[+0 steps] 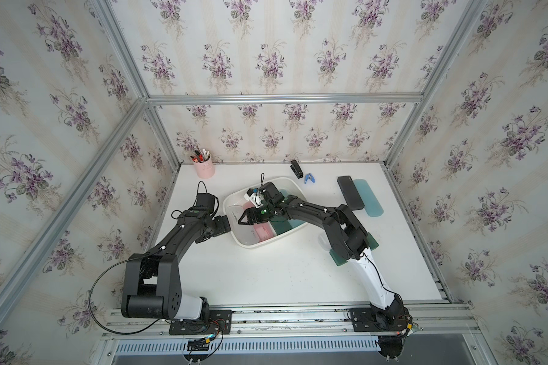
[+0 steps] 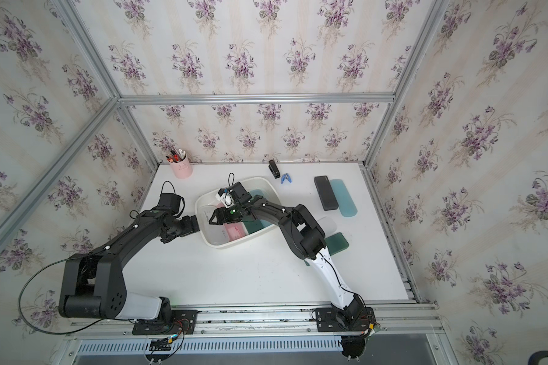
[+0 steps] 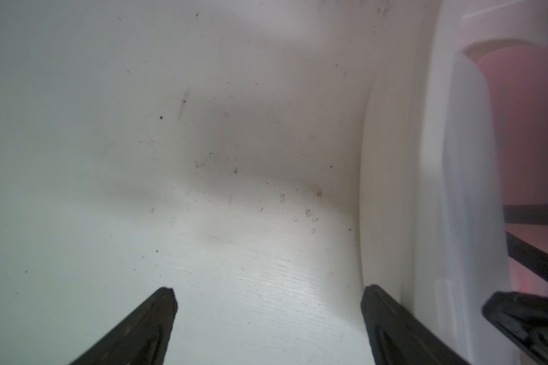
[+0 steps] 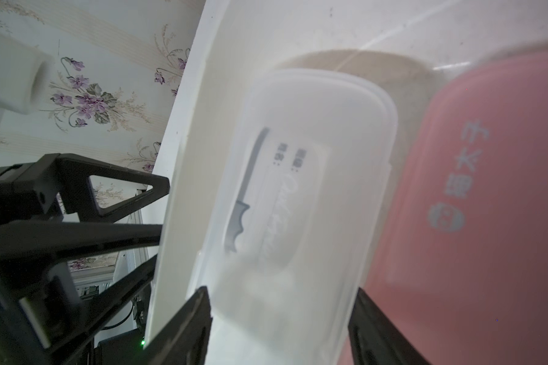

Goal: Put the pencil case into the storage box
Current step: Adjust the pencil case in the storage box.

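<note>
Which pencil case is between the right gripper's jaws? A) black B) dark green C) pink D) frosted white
D: in the right wrist view the frosted white case lies between the fingertips of the right gripper, inside the storage box, while the pink case lies beside it, outside the jaws.

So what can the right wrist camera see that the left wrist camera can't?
Only the right wrist view shows the writing on the frosted pencil case, gripped by the right gripper, plus flowery wallpaper. Only the left wrist view shows the bare table between the fingers of the open left gripper. Both show the white storage box and the pink pencil case.
</note>
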{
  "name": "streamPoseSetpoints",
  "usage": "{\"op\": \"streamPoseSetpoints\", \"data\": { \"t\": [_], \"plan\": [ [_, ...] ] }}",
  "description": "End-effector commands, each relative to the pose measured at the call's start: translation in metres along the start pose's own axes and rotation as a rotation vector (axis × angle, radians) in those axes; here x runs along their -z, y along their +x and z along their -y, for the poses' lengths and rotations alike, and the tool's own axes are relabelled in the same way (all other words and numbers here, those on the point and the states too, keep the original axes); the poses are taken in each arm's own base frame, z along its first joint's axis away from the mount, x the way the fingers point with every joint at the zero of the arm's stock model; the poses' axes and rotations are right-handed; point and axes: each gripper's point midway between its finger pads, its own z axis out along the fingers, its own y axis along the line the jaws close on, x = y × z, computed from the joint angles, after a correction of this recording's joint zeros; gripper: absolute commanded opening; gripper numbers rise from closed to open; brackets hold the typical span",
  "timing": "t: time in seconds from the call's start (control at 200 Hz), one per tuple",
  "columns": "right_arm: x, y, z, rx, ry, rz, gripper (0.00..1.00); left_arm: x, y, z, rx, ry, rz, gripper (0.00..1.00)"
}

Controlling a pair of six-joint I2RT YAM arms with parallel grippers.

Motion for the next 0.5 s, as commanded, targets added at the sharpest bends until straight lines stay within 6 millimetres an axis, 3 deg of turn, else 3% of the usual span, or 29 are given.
{"op": "streamPoseSetpoints", "data": {
  "t": [0.0, 0.13, 0.29, 0.495],
  "plan": [
    [0.002, 0.007, -0.019, 0.027, -0.092, -0.030, 0.69, 0.000, -0.009, 0.012, -0.007, 0.056, 0.033, 0.97],
    [0.007, 0.011, -0.034, 0.042, -0.164, -0.043, 0.69, -0.001, -0.009, 0.011, -0.005, 0.054, 0.031, 0.97],
    [0.005, 0.013, -0.033, 0.041, -0.168, -0.051, 0.69, 0.000, -0.009, 0.011, -0.003, 0.054, 0.035, 0.97],
    [0.001, 0.009, -0.002, 0.041, 0.010, -0.040, 0.70, 0.002, -0.010, 0.008, -0.008, 0.037, 0.039, 0.97]
  ]
}}
